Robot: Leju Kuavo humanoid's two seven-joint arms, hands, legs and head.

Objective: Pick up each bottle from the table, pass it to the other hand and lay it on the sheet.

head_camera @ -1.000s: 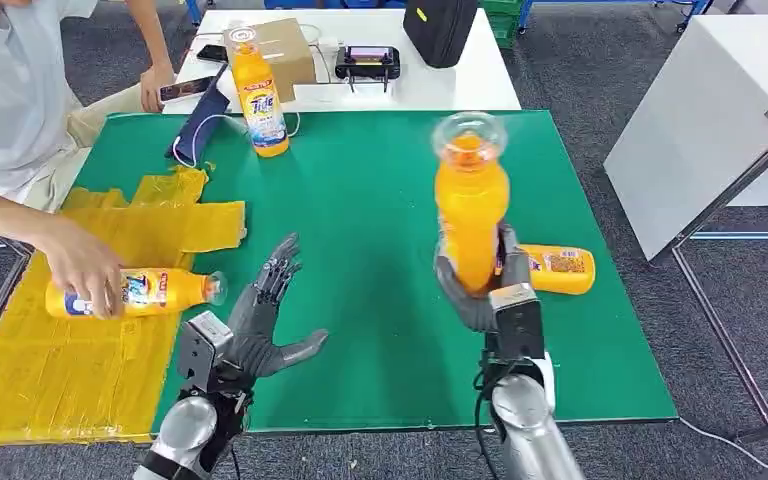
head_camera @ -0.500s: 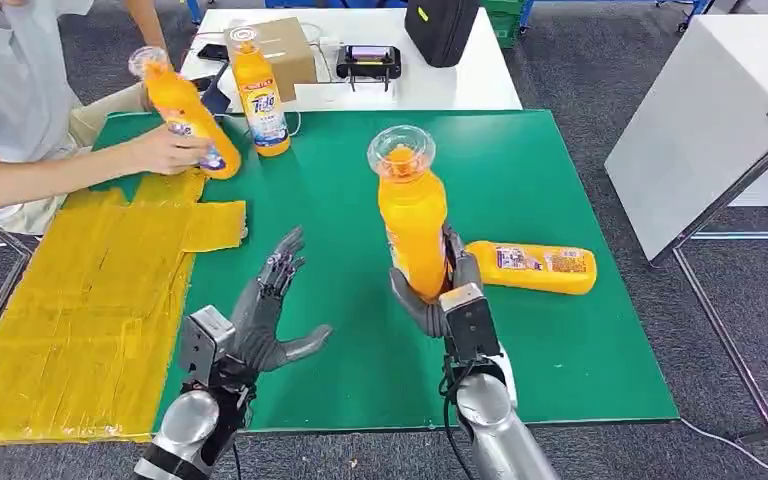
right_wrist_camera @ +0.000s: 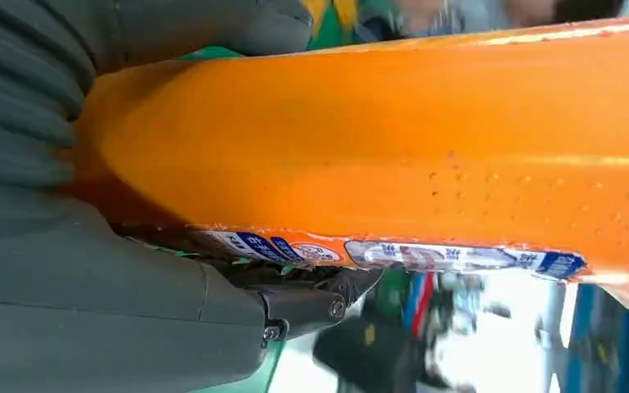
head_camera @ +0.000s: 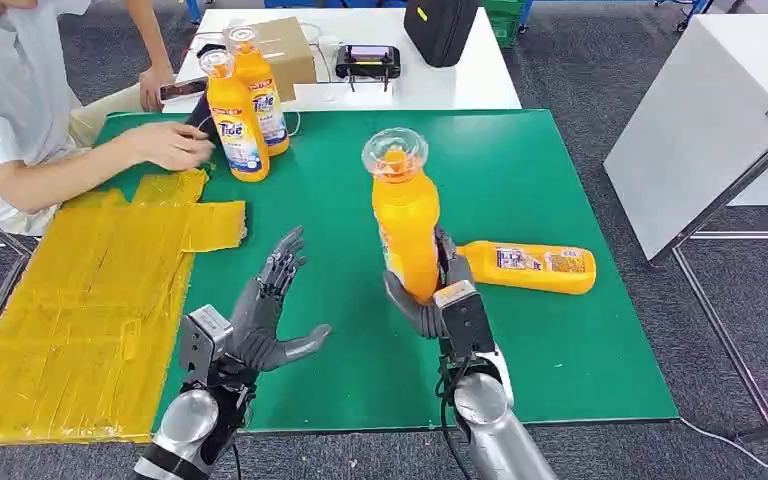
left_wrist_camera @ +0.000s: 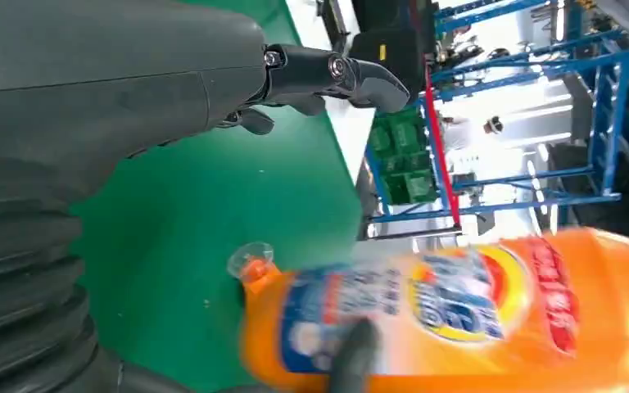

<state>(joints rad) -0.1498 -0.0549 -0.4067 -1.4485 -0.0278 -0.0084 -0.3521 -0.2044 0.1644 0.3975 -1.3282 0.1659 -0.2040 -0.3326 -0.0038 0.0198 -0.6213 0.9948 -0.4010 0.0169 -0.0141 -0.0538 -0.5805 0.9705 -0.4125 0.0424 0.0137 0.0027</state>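
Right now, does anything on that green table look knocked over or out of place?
One orange bottle lies on its side on the green table, just to the right of the right hand, while two bottles near the person stand upright. Nothing looks spilled.

"Tide" reads on the labels of the two upright bottles (head_camera: pixel 235 130) at the far left; the other labels are too blurred.

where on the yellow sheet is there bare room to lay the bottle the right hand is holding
The whole yellow sheet lies bare, from its near edge beside the open left hand up to the person's hand. It is crowded only past its far end, around the two standing bottles. The right hand holds the bottle upright.
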